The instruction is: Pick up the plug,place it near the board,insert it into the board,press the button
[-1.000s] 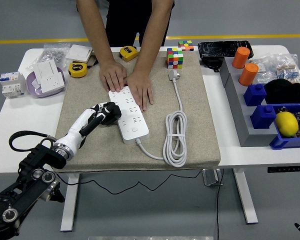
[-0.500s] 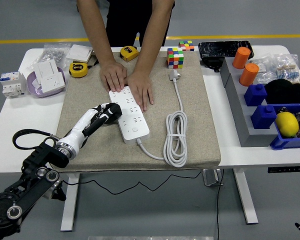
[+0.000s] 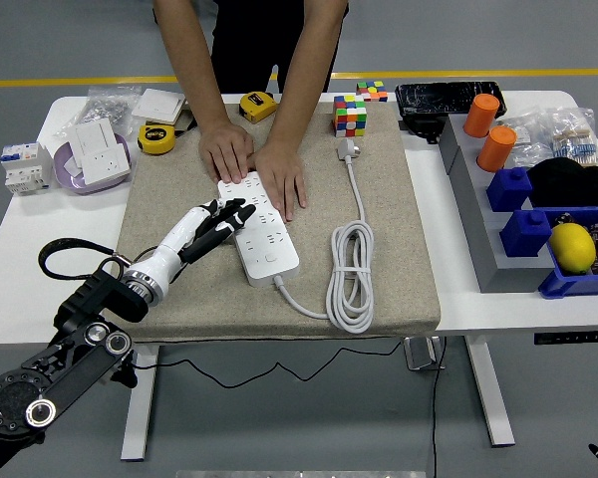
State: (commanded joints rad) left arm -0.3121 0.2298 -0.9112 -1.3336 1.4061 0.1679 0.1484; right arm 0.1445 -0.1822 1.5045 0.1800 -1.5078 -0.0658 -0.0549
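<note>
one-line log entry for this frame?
left hand: open, fingertips at strip left edge | person's hands: holding strip's far end | plug: on mat, not inserted | right hand: not in view

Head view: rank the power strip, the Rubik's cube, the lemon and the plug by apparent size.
1. Power strip, clearly largest, partly under the person's hands.
2. Lemon and Rubik's cube look about alike; not ranked against each other.
3. Plug, smallest.

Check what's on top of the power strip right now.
Both of the person's hands hold the far end of the power strip by its edges, the sockets showing between them. The robot's left hand reaches over its left edge, fingers spread. The near sockets and button end show bare.
</note>
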